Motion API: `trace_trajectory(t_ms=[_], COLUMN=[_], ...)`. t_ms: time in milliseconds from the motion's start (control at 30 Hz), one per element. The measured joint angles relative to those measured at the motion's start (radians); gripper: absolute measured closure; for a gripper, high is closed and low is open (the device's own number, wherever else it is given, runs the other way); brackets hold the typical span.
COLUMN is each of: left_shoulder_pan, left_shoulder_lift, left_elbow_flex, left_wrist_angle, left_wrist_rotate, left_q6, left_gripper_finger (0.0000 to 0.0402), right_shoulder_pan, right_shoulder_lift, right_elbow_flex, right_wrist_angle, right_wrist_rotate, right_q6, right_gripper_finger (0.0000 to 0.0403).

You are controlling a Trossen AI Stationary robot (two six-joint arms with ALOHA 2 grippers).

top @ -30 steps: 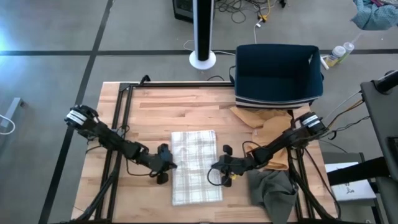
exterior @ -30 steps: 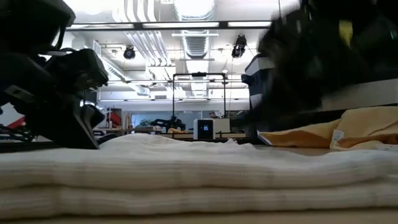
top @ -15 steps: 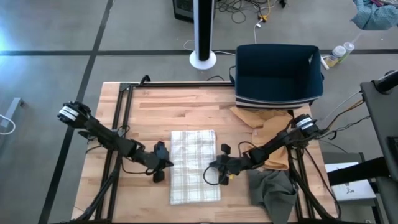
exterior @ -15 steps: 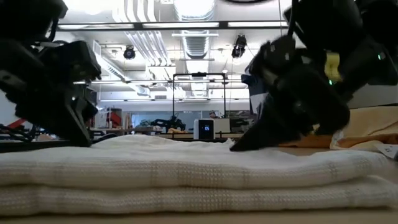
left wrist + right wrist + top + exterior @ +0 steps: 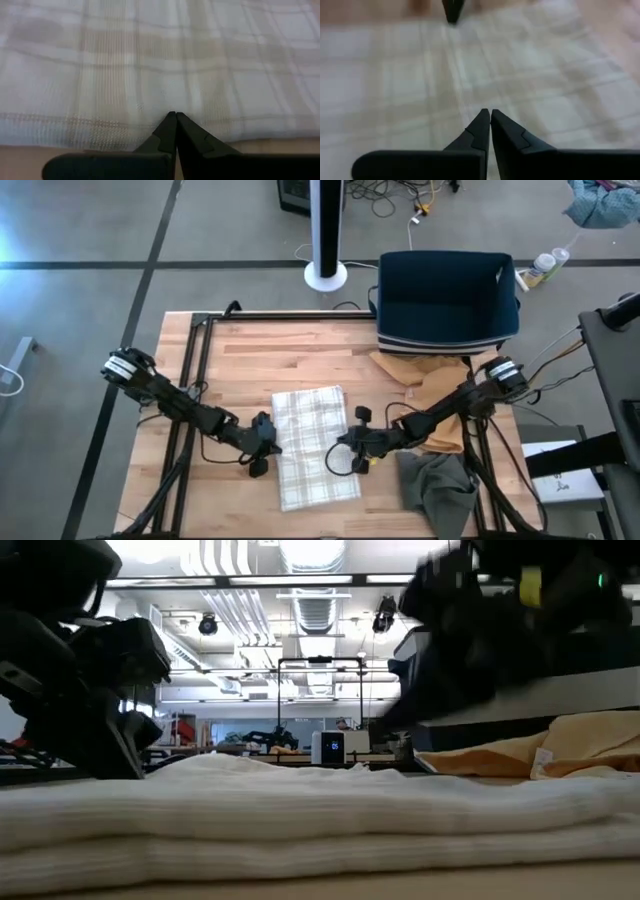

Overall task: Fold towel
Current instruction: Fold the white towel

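While the checked towel (image 5: pixel 315 447) is lying folded near the middle of the worktop (image 5: pixel 250 360), slightly askew to the front edge, both tools are sitting at its long sides with nothing in them. The left gripper (image 5: pixel 266 432) is resting at the towel's left edge with its fingers pressed together, and the left wrist view is showing those closed tips (image 5: pixel 174 131) right at the cloth's border. The right gripper (image 5: pixel 352 442) is hovering at the right edge, fingers likewise together and holding no cloth.

Risk is coming mainly from those closed tips: if either one is nudging sideways along the worktop, it is likely pushing the stacked layers, twisting the rectangle further or sliding the top layer off the one beneath. A tip catching the loose weave could be dragging a corner open. Just right of the towel, the grey cloth (image 5: pixel 437 485) and tan cloth (image 5: pixel 425 375) are lying close enough for the right arm to be snagging them.
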Motion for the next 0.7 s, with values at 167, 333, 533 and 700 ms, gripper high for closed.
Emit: trace_trajectory(t_ms=[167,333,533,700], left_shoulder_pan=[0.039,0.105,0.238,0.326], left_shoulder_lift=[-0.171,-0.312,-0.354,-0.345], left_elbow_flex=[0.003,-0.033,-0.059,-0.106], left_wrist_angle=[-0.020,-0.135,-0.331,-0.306], left_wrist_rotate=[-0.096,-0.157,-0.155,-0.078], left_q6=[-0.121,-0.303,-0.545,-0.564], left_gripper_finger=[0.0401,0.0381,0.0319,0.0254], right_shoulder_pan=[-0.070,-0.181,-0.328,-0.416], right_shoulder_lift=[-0.104,-0.134,-0.091,-0.062], right_elbow_flex=[0.000,-0.003,0.007,0.015], right_wrist_angle=[-0.100,-0.271,-0.251,-0.248], right_wrist_rotate=[0.013,-0.020,-0.182,-0.196], right_q6=[0.305,0.494,0.567,0.563], right_gripper_finger=[0.0379,0.0317,0.0223,0.0154])
